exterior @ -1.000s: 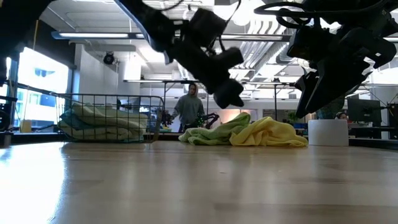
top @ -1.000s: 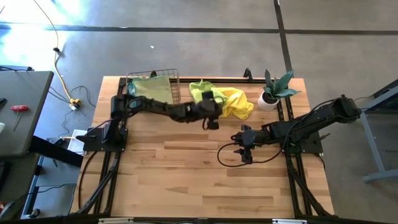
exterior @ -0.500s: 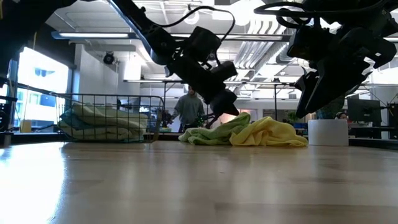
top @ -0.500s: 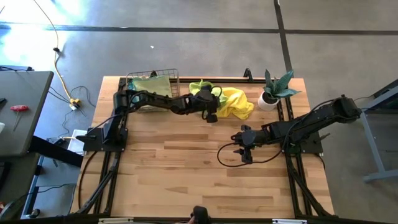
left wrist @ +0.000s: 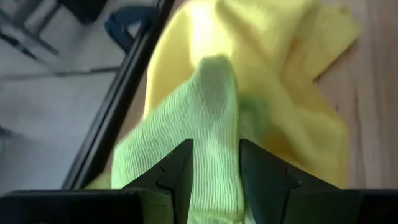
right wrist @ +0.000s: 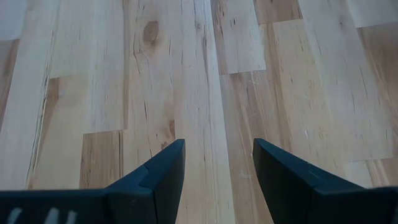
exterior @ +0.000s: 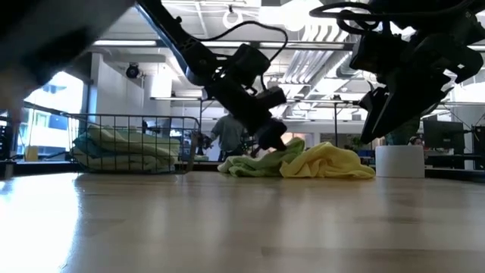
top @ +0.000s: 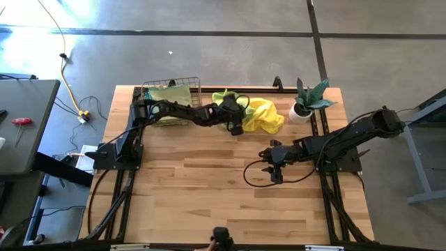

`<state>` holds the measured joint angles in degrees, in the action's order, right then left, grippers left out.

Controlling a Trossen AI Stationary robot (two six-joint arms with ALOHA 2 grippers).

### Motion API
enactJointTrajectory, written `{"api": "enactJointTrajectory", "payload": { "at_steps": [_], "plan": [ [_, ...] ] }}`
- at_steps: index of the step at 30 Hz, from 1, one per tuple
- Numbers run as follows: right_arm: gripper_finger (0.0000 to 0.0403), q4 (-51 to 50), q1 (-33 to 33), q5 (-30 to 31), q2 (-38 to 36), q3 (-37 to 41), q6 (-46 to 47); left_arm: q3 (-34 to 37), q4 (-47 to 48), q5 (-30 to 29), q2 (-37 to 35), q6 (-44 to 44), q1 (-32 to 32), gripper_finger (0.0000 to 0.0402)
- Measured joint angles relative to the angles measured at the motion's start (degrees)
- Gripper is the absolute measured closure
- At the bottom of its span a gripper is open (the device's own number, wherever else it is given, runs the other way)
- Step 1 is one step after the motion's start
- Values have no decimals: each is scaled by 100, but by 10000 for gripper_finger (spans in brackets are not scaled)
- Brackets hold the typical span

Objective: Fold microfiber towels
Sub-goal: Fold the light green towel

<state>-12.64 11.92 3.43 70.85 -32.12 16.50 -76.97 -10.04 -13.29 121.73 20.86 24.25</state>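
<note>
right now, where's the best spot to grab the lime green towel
Grip the raised ridge of the lime green towel, coming from above on the table side. It stands up in a fold narrow enough to fit the left pincer, whose open fingers already straddle it; the yellow towel lies behind.

**Robot body: appearance**

Both arms are showing matte black, jointed links on black frame bases. A thin black cable is looping off the right arm (top: 334,143) onto the wood. Another cable is arcing over the left arm (exterior: 227,72). Right gripper (right wrist: 214,168) fingers are dark, angular and wedge-shaped; left gripper (left wrist: 214,171) fingers are matching.
</note>
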Motion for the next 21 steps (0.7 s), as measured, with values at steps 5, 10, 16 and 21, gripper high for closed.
{"api": "enactJointTrajectory", "payload": {
  "at_steps": [5, 10, 16, 21],
  "plan": [
    [221, 2, 0, -1, 0, 0, -1, 4, 362, 46, 68, -171, 33, 317],
    [221, -1, -1, 0, 0, 0, 0, 0, 341, 83, 42, -269, 35, 326],
    [221, -1, -1, 1, 0, 0, 0, 4, 377, -132, -117, -271, -32, 357],
    [221, 0, -2, 1, 0, 0, -1, 0, 345, 135, -358, -562, -181, 394]
  ]
}}
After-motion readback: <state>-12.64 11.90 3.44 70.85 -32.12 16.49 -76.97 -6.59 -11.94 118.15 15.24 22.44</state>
